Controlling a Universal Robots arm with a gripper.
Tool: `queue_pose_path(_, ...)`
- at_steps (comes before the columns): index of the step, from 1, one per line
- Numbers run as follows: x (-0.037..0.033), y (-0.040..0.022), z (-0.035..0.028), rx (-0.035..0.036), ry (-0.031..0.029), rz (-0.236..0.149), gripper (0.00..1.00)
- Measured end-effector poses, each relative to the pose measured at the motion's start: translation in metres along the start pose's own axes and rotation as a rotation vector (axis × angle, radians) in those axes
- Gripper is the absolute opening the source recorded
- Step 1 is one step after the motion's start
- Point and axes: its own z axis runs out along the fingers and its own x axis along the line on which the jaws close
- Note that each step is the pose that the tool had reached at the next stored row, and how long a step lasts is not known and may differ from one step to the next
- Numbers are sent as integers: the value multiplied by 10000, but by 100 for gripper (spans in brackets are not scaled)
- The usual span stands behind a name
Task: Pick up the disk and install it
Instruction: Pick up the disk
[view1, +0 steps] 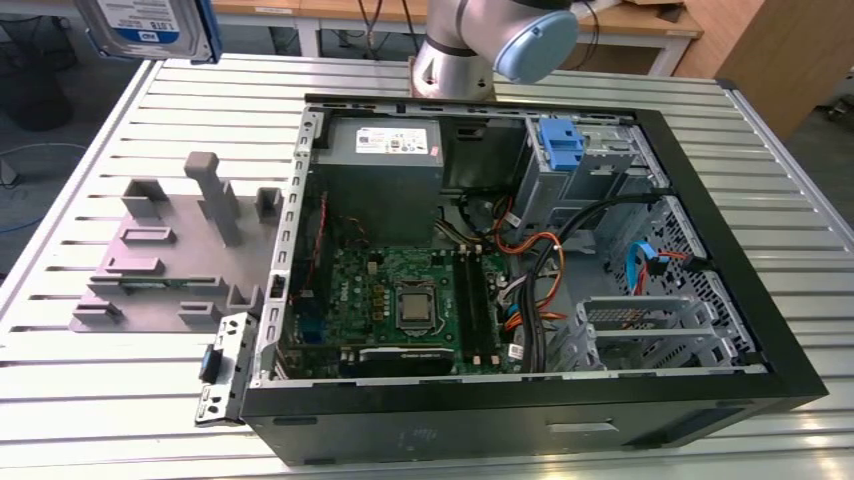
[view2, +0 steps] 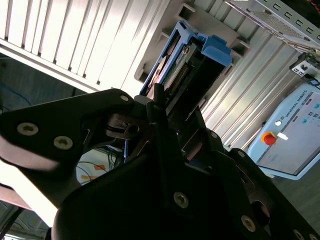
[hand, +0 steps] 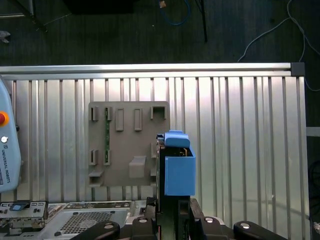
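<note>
— Blue plastic and silver metal between the jaws, then. Are they gripping it?

— Yes. They are clamped on one end of the disk (hand: 177, 170), so its blue bracket (view2: 216, 49) and most of its body stick out free beyond them.

— Why hold it by the end?

— My guess is that a free end is the part that can go into a bay.

— Where is the disk?

— It is in the air, touching nothing but the jaws. In the exterior view its label (view1: 140, 25) is seen against the worktop (view1: 80, 160) corner at that view's left, on the edge where the arm (view1: 487, 40) is mounted. It looks lifted high enough to clear everything below.

— What lies below?

— The first wrist view looks down along the disk onto the grey fixture (hand: 127, 145). The fixture lies flat along the worktop edge at the exterior view's left.

— And the case?

— The open computer case (view1: 534, 300) sits just beside the fixture and reaches toward the opposite edge. With the side panel off, the bay with the blue latch (view1: 561, 145) is open from above. The disk is well apart from that bay and is not yet installed.
</note>
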Motion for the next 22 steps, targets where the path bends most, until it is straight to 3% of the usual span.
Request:
queue_pose_path(12, -8, -207, 2, 0, 0, 1, 35)
queue_pose_path(22, -20, -519, 5, 0, 0, 1, 35)
